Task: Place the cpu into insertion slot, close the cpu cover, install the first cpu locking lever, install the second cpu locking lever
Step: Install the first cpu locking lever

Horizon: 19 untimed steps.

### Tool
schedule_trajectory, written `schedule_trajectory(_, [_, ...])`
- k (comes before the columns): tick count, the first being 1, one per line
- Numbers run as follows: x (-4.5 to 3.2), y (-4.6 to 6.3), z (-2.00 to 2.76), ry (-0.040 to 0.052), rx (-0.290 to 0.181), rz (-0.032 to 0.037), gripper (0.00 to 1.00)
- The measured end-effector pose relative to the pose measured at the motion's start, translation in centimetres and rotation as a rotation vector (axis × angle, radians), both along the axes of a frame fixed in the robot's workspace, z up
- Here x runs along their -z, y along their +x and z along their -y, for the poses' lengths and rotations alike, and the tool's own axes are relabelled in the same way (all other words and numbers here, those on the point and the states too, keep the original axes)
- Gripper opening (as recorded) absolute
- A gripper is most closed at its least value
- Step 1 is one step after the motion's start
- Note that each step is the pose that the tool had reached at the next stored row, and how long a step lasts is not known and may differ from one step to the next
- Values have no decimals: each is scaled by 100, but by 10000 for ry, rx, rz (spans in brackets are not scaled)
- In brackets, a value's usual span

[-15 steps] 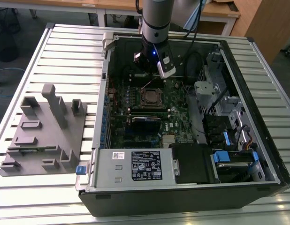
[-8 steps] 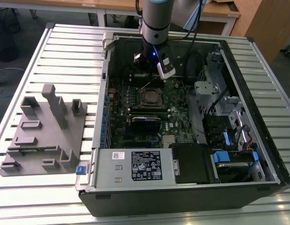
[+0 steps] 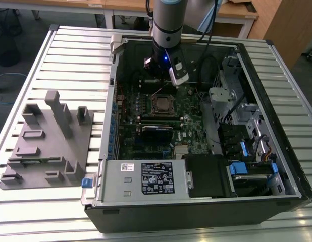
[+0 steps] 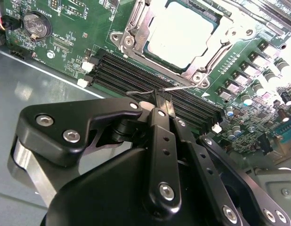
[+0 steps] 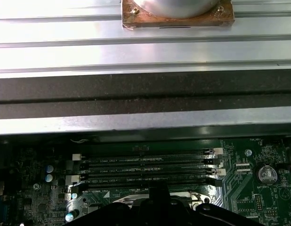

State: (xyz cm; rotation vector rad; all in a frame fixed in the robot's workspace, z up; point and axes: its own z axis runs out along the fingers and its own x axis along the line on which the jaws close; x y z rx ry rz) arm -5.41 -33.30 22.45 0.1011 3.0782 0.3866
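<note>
The cpu [image 4: 183,37] lies in the insertion slot [image 3: 162,105] mid-board, cpu cover [image 4: 136,21] down over it; end effector [image 4: 162,98] pinched narrow, tips at a wire locking lever [image 4: 136,92]; lever step in hand, likely needing a downward push under its catch.

Looks over ribbed metal slats [image 5: 145,52] and a black case wall [image 5: 145,92] onto green motherboard [image 5: 251,207]. Four memory slots [image 5: 145,169], coin cell battery [image 5: 266,173] near one end, capacitors [image 5: 49,172] near the other, gripper [image 5: 158,190] just beside the slots.
</note>
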Motion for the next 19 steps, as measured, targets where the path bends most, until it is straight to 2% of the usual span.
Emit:
schedule_trajectory(15, [2, 16, -6, 2, -1, 1, 10])
schedule_trajectory(19, [23, 16, -6, 2, -1, 2, 10])
